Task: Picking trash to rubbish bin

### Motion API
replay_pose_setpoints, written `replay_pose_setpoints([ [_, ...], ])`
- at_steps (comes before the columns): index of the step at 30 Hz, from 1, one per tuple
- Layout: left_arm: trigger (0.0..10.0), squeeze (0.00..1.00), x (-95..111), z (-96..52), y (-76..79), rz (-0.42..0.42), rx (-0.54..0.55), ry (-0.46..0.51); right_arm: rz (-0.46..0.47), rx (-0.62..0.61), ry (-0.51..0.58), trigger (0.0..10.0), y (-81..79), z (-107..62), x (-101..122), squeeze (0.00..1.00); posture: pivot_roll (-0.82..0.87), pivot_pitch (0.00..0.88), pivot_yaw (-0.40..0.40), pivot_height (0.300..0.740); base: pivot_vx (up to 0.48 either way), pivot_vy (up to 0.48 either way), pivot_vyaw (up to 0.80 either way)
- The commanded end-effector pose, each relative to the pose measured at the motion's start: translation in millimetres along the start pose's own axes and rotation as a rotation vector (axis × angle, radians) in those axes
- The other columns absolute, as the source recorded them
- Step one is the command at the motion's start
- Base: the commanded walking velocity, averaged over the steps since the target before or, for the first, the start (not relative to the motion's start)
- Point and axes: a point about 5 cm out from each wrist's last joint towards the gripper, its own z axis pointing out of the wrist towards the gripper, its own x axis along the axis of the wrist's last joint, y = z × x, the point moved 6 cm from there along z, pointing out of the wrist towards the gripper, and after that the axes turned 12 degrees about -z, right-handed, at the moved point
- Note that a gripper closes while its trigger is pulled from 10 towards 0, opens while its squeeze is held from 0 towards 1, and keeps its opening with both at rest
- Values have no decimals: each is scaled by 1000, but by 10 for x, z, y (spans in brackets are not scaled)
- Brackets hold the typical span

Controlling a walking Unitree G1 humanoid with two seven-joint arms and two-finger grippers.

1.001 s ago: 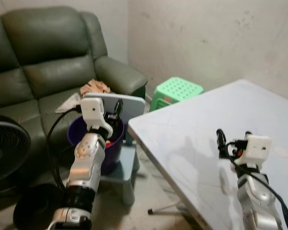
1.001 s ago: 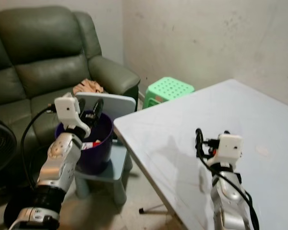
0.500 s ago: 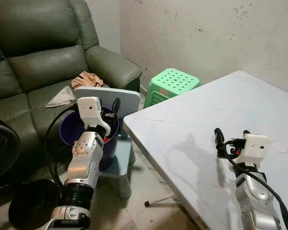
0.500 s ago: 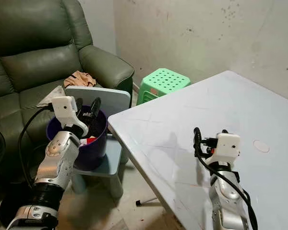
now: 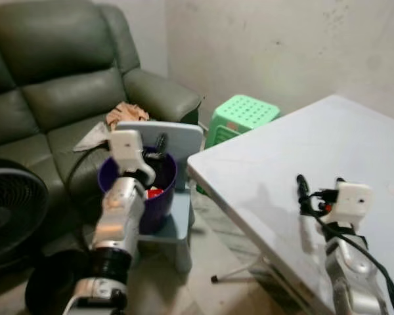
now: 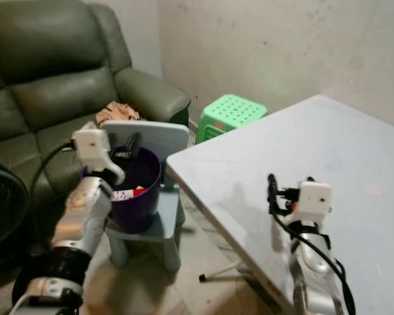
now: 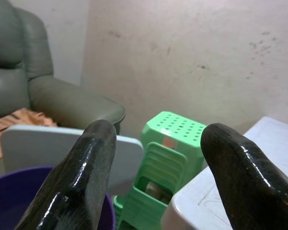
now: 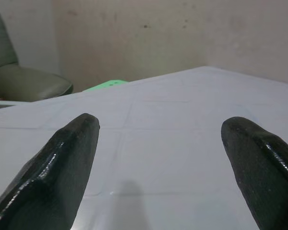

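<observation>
Trash (image 6: 132, 192) lies inside the purple bin (image 5: 159, 203) on a small chair (image 5: 179, 223) at the left, where the left gripper (image 7: 156, 158) hovers empty with fingers apart, while the right gripper (image 8: 156, 158), likewise spread and empty, hangs over the near table (image 5: 302, 157).

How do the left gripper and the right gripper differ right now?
The left gripper hangs over the purple bin beside the sofa; the right gripper hangs over the white table. The left arm reaches further forward; the right stays close in. Both grippers are open and hold nothing.
</observation>
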Motion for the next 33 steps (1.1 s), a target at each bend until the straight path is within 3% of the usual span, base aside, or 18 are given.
replay_pose_setpoints([
  [1, 10000, 0, 63, 2, -103, 11, 29, 7, 15, 9, 21, 10000, -58, 31, 78, 0, -21, 38, -29, 740, 0, 465, 0],
  [13, 10000, 0, 83, 23, -100, 23, 34, 17, 20, 13, -8, 10000, -62, 50, 48, 0, -24, 39, -29, 740, 0, 380, 0],
  [33, 10000, 0, 133, 64, -46, 22, 11, 41, 33, -7, 0, 10000, -14, 89, 79, 0, -35, 29, -21, 740, 0, 0, -758],
])
